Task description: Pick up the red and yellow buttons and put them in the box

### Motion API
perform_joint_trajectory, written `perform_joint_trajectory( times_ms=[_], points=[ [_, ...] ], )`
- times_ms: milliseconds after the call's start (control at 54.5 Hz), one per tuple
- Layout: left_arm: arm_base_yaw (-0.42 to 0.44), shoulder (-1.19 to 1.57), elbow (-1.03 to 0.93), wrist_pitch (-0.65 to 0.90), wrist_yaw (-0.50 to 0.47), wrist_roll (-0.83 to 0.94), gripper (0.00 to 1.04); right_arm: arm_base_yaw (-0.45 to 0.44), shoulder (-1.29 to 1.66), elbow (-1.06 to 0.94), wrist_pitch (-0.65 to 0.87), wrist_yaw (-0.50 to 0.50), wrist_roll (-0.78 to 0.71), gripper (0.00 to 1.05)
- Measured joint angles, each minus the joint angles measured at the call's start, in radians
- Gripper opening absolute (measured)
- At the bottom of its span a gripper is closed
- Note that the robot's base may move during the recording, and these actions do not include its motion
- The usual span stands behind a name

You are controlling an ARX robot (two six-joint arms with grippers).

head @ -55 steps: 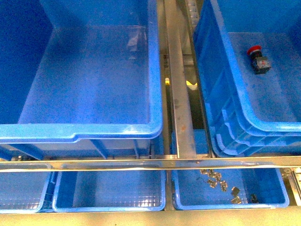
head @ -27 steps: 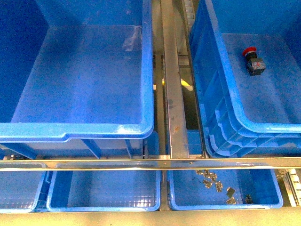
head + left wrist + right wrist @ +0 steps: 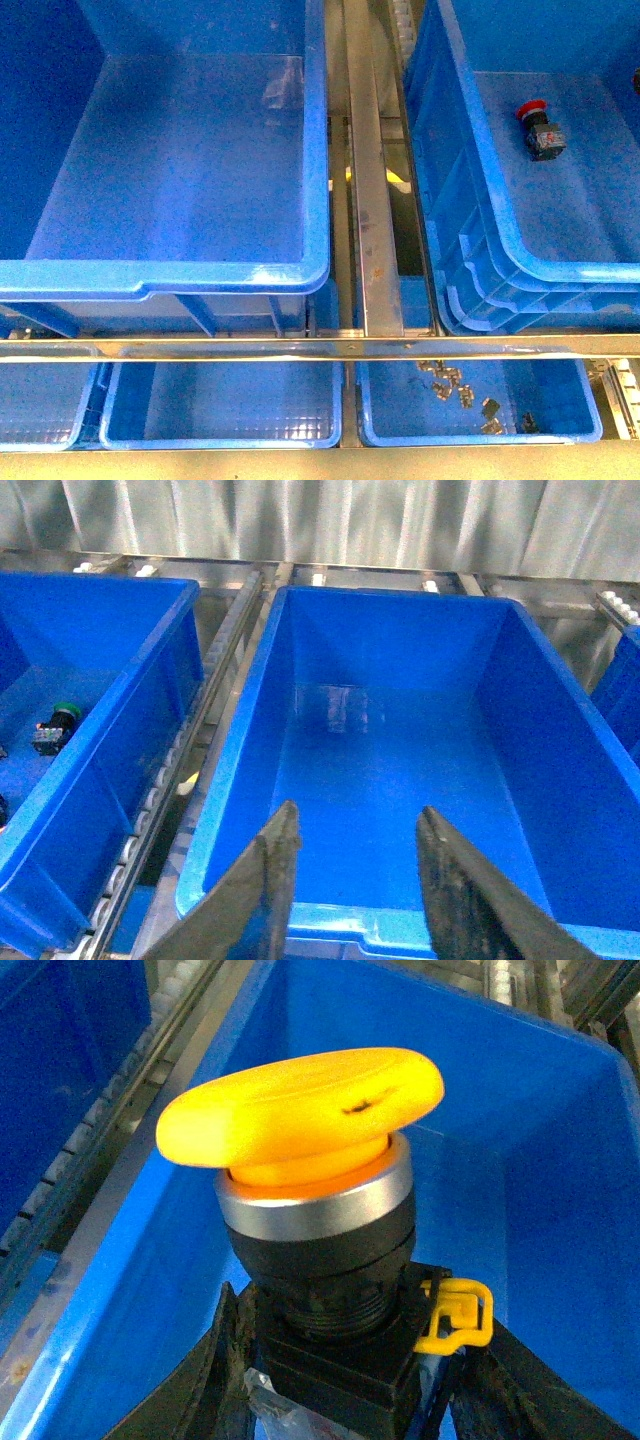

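1. A yellow button (image 3: 300,1120) is gripped by its black body between the jaws of the right gripper (image 3: 345,1380) in the right wrist view; its mushroom cap is turned toward the camera above a silver collar, and a small yellow clip (image 3: 455,1312) is seen at the side of the body.
2. Blue crate walls and a roller rail are seen behind the held button, but which crate it is over cannot be told from that view.
3. The left gripper (image 3: 355,880) is seen in the left wrist view with its jaws apart and nothing between them, poised above the near rim of the box (image 3: 300,590), a large deep blue crate with nothing seen on its floor.
4. In the same view, a green-capped switch (image 3: 55,725) is seen lying in the neighbouring blue crate (image 3: 150,690) beside the box, across a roller rail.
5. In the front view, the box (image 3: 318,150) is seen at the left, and only a sliver of the right gripper is seen at the right edge.
6. A red button (image 3: 538,125) is seen lying on its side on the floor of the stacked blue crate (image 3: 480,240) at the right, well apart from the box, with a metal rail (image 3: 372,200) between the two.
7. Small metal parts (image 3: 455,385) are scattered in a shallow blue tray (image 3: 590,415) below a horizontal metal bar (image 3: 300,347); a second shallow tray (image 3: 115,420) is seen to its left.
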State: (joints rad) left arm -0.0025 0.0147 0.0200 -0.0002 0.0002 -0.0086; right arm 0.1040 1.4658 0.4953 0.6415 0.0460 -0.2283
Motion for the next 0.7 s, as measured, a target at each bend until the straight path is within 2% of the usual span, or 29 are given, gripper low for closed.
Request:
perform_joint_trajectory(
  times_ms=[110, 220, 330, 458, 697],
  points=[
    [0.0, 0.0, 0.0, 0.0, 0.0, 0.0, 0.58, -0.032, 0.056, 0.041, 0.005, -0.029, 0.007, 0.42],
    [0.0, 0.0, 0.0, 0.0, 0.0, 0.0, 0.81, -0.093, 0.164, 0.135, 0.003, -0.053, 0.017, 0.42],
    [0.0, 0.0, 0.0, 0.0, 0.0, 0.0, 0.97, -0.142, 0.276, 0.245, -0.023, -0.066, 0.019, 0.42],
    [0.0, 0.0, 0.0, 0.0, 0.0, 0.002, 0.97, -0.187, 0.467, 0.447, -0.097, -0.069, 0.027, 0.42],
    [0.0, 0.0, 0.0, 0.0, 0.0, 0.002, 0.97, -0.212, 0.719, 0.777, -0.251, -0.053, 0.035, 0.42]
  ],
)
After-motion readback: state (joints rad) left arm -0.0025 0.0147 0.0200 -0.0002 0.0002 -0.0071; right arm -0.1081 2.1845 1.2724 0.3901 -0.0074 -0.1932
